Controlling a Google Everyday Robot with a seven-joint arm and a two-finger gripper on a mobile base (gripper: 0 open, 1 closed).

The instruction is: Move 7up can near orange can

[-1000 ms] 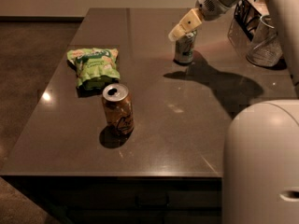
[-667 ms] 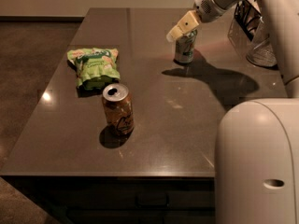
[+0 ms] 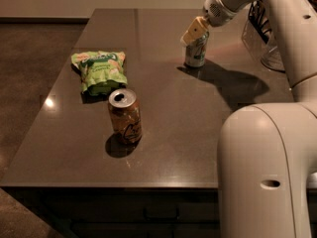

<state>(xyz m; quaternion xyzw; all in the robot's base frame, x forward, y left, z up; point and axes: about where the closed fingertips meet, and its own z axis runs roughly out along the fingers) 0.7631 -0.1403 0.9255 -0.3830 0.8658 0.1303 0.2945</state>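
Progress: early, nothing moved | gripper (image 3: 196,30) at the top of the 7up can (image 3: 195,52), can't tell if it's clamped on | 7up can on the far side of the table (image 3: 168,118), well apart from the orange can (image 3: 125,117) | left: carry it over, set it down beside

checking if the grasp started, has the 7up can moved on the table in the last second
No. The 7up can stands at the same spot relative to the green chip bag, with the tool right at its top.
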